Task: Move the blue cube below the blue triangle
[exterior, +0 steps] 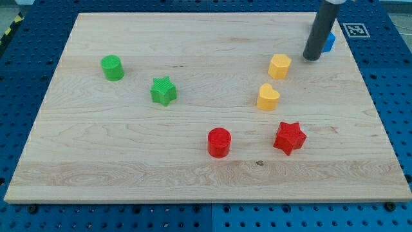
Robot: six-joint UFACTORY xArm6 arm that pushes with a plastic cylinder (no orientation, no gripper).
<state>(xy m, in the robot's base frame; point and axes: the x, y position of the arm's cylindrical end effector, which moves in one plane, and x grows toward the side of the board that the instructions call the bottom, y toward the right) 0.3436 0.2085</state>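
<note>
A wooden board (193, 51) lies on a blue pegboard surface. From the view's left: a green cylinder (112, 67), then a green star (163, 91) just to its right and lower. Near the view's bottom centre sits a red cylinder (219, 142). Further right, two yellow blocks, one (279, 66) above the other (268, 96), and a red star (289, 137) below them. At the view's top right, my tip (312, 58) rests on the board; it is a bare rod, so it grips nothing. A blue block (330, 42), mostly hidden behind the rod, sits touching or just beside it, up and to the right of my tip. No other blue block is visible, so I cannot tell where the blue triangle lies.
</note>
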